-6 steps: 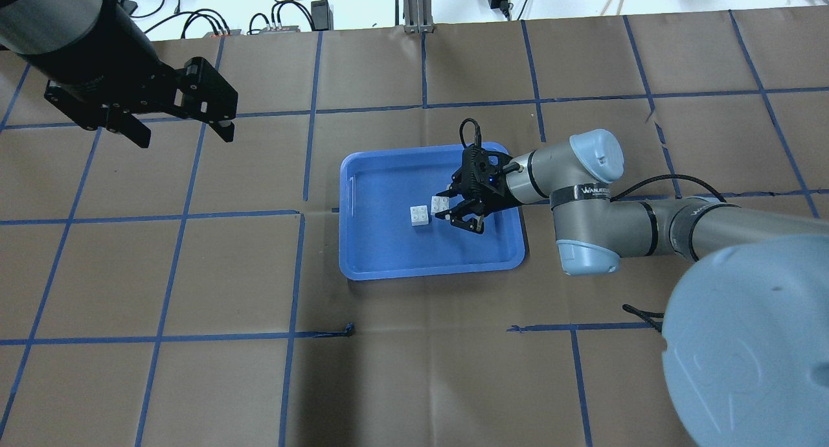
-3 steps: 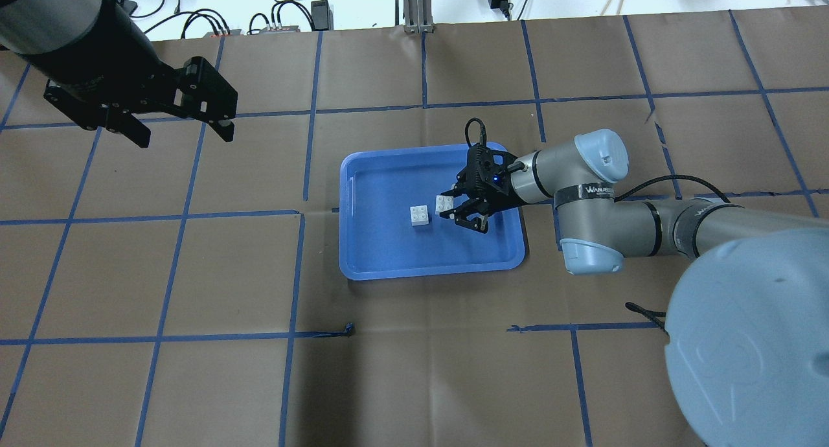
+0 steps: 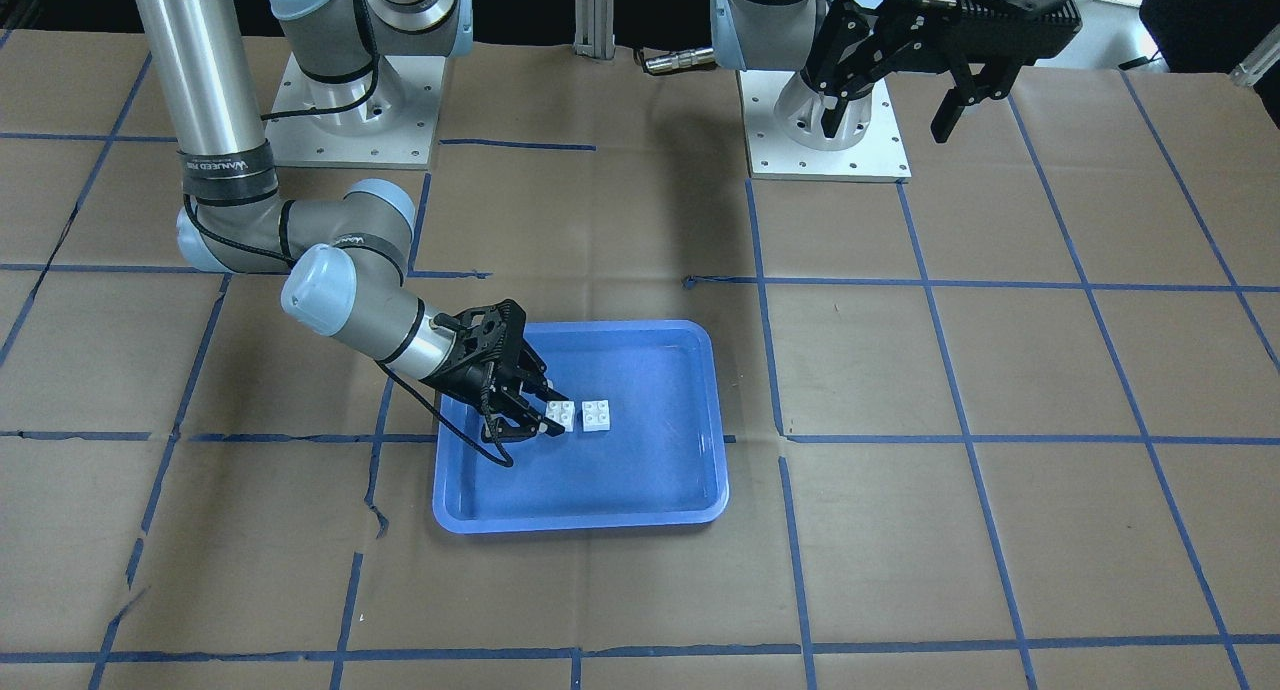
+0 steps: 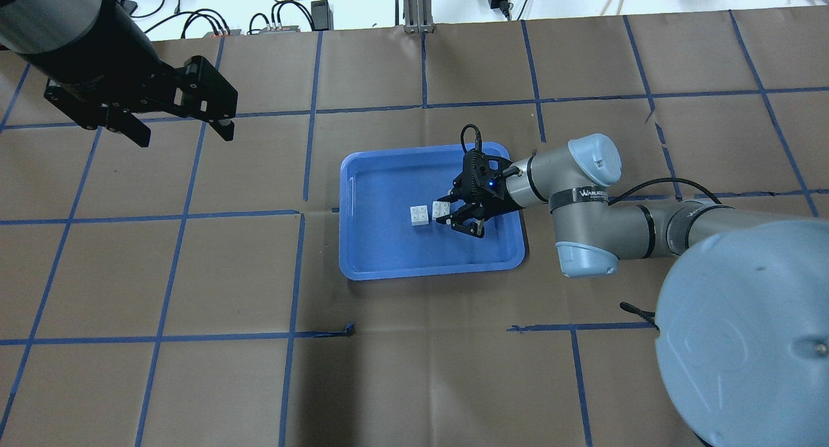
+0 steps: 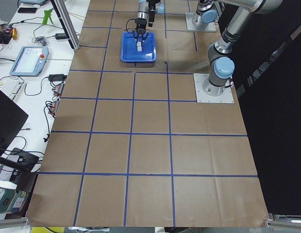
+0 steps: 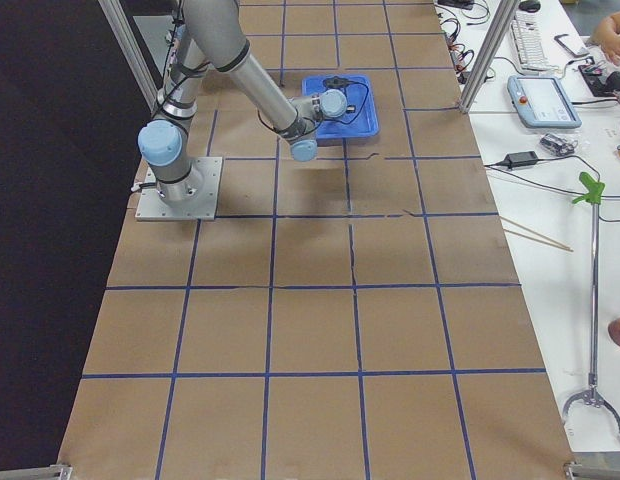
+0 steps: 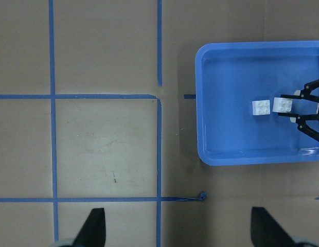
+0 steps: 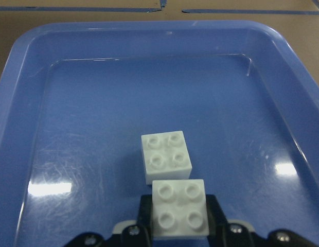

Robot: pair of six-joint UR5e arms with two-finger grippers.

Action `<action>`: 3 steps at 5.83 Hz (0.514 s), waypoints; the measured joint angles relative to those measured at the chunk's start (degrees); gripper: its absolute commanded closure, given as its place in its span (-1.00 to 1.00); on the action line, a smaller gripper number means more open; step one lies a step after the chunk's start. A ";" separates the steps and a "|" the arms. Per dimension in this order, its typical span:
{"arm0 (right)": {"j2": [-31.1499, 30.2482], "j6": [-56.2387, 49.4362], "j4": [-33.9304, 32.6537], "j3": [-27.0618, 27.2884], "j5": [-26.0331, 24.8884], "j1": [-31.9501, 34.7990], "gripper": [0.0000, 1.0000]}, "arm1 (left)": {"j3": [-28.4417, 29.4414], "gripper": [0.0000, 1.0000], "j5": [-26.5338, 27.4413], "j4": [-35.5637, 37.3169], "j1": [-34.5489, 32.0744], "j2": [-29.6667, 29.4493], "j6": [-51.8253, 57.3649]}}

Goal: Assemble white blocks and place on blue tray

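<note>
Right claw (image 4: 448, 209) grips white block (image 8: 179, 208) within blue tray (image 4: 375, 259) — second block (image 8: 165, 155) inside, just beside; left claw (image 4: 184, 136) wide.

Center of tabletop (image 4: 194, 272), brown paper with a blue tape grid: blue tray (image 4: 388, 262). Right claw (image 4: 445, 210) is low over the tray's right half, fingers clamped on first white block (image 4: 441, 208), studs up. Second white block (image 4: 420, 215) lies on the tray floor just beside it; can't tell if they touch. Left claw (image 4: 186, 135) is at upper left, fingers spread, well apart from the tray.
</note>
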 measured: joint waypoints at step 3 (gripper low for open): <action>0.42 0.15 0.05 0.06 0.06 0.44 0.53 | 0.00 -0.99 -0.03 0.00 0.00 0.00 0.00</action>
